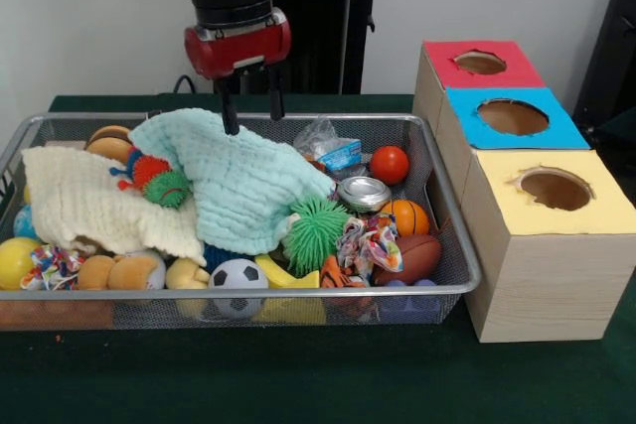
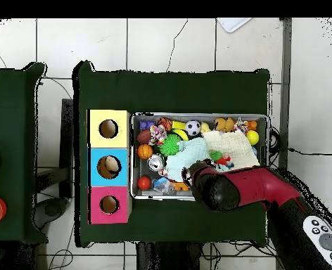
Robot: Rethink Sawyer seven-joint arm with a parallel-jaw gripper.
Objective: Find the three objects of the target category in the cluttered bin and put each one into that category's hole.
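Front view: the claw is held apart above the mint cloth, so that could get snagged instead of the cream fabric beside it.

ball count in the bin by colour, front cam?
Orange basketball: 1
Red ball: 1
Black-and-white soccer ball: 1
Yellow ball: 1
Brown football: 1
Green spiky ball: 1
Blue ball: 1
Total: at least 7 visible; others may be buried.
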